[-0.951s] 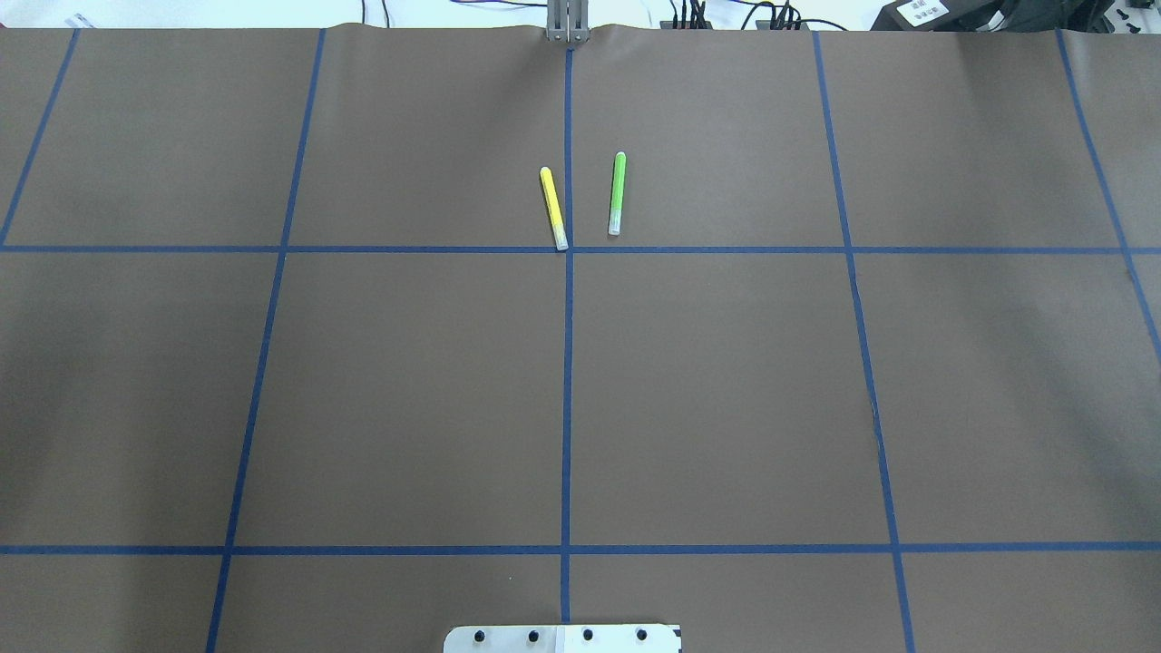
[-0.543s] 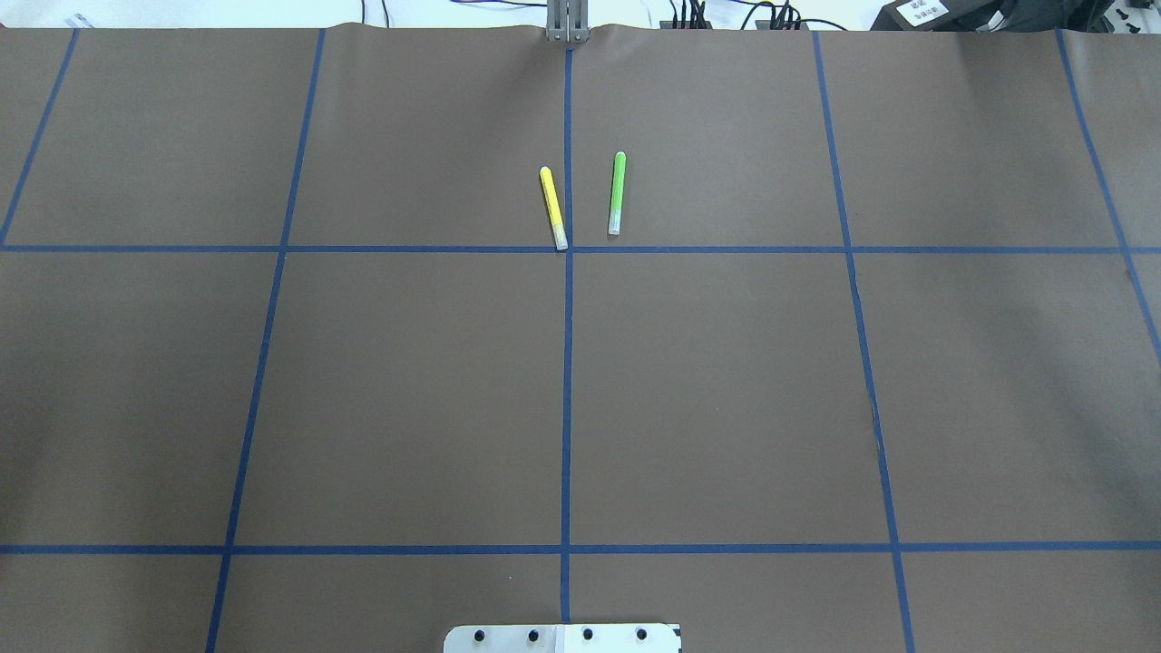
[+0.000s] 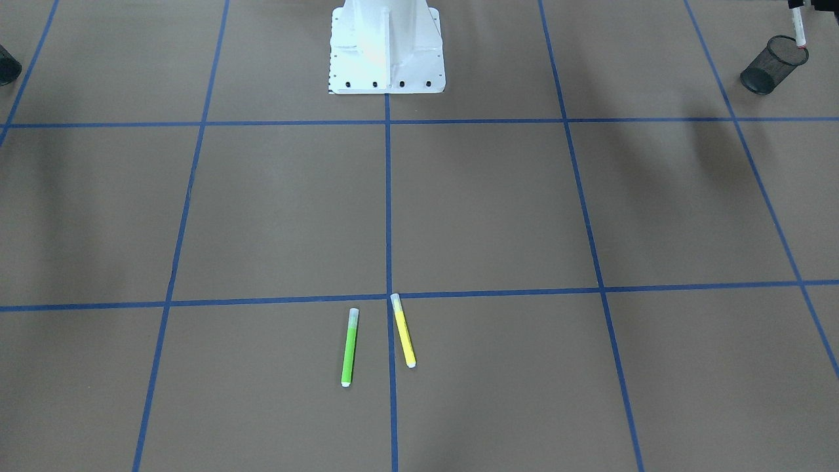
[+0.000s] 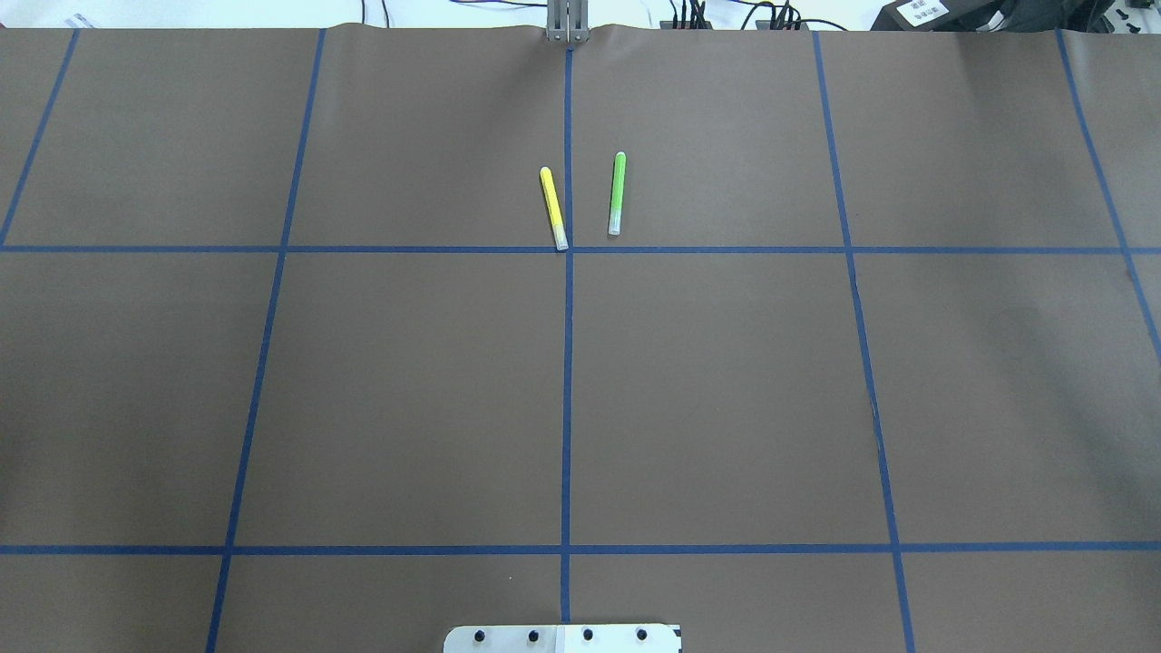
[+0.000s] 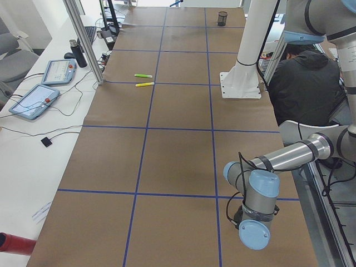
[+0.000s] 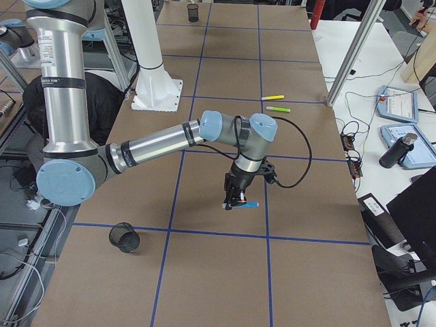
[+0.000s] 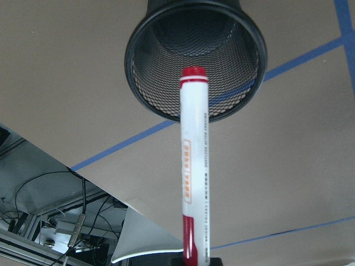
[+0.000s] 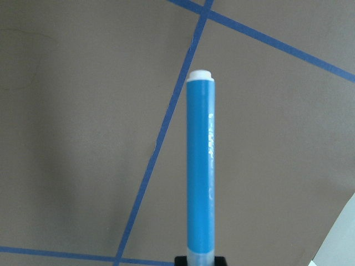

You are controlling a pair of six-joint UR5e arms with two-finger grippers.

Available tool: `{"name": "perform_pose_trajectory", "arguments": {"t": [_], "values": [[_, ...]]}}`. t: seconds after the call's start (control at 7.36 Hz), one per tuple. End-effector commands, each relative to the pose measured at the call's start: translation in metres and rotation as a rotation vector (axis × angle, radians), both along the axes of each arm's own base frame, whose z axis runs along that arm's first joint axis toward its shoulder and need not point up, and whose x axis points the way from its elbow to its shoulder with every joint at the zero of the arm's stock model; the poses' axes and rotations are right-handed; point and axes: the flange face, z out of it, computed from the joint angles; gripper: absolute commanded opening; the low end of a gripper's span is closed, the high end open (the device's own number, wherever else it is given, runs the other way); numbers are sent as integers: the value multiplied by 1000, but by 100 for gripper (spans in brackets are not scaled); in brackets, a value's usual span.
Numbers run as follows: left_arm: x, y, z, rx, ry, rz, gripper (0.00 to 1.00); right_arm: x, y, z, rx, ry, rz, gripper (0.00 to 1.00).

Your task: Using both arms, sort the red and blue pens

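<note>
Pens held — both hands
Left hand grips the red marker, mesh cup top centre behind it; right hand grips the blue highlighter.

Silver-grey tubes, light-blue joint caps, black cable on right arm; left arm alike; white pedestal, dark screws
</note>
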Motion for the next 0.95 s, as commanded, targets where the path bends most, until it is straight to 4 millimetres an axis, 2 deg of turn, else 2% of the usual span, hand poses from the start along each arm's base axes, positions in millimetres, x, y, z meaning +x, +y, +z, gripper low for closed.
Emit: {"name": "perform_pose_trajectory", "arguments": {"t": [0.0,0.14,0.27,0.41,0.54,0.68,0.81], "values": [[3,2,16,2,9,-37,47,1,4,5,-16,4,-1,0],[3,2,20,40,27,-38,99,1,8,9,-27,6,-1,0],[1,-4,18,55,25,-37,100,2,13,16,-40,8,-1,0],[-3,-21,12,86,18,-35,100,6,23,25,-66,-1,10,0],[-13,-57,0,145,3,-34,100,19,39,42,-106,-3,35,0],[-26,-107,-20,226,-18,-33,100,31,59,58,-160,6,53,0],[-38,-154,-44,302,-39,-30,100,35,84,78,-218,10,60,0]]}}
